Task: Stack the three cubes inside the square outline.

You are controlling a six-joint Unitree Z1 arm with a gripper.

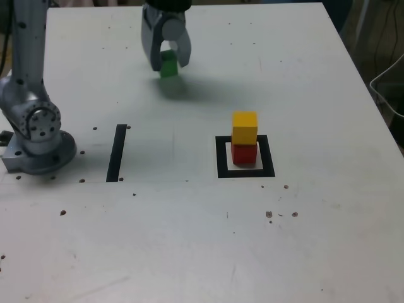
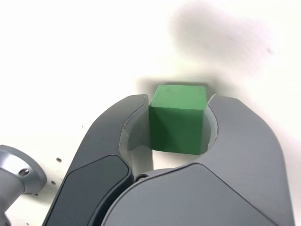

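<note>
- Where the exterior view's left edge runs, the arm base (image 1: 38, 136) stands on the white table (image 1: 189, 240), its grey column rising out of the upper left of the frame.
- Black strip (image 1: 117, 153): straight, lying flat just to the right of the base, left of centre.
- Gripper (image 1: 166, 58): upper centre of the frame, jaws clamped on the green cube (image 1: 168, 65); the wrist view shows the gripper (image 2: 178, 123) pressing both sides of the green cube (image 2: 178, 117).
- Square outline (image 1: 245, 170): right of centre, well apart from the gripper.
- Red cube (image 1: 243, 153): inside the outline, on its white centre.
- Yellow cube (image 1: 245, 127): resting on top of the red cube.
</note>
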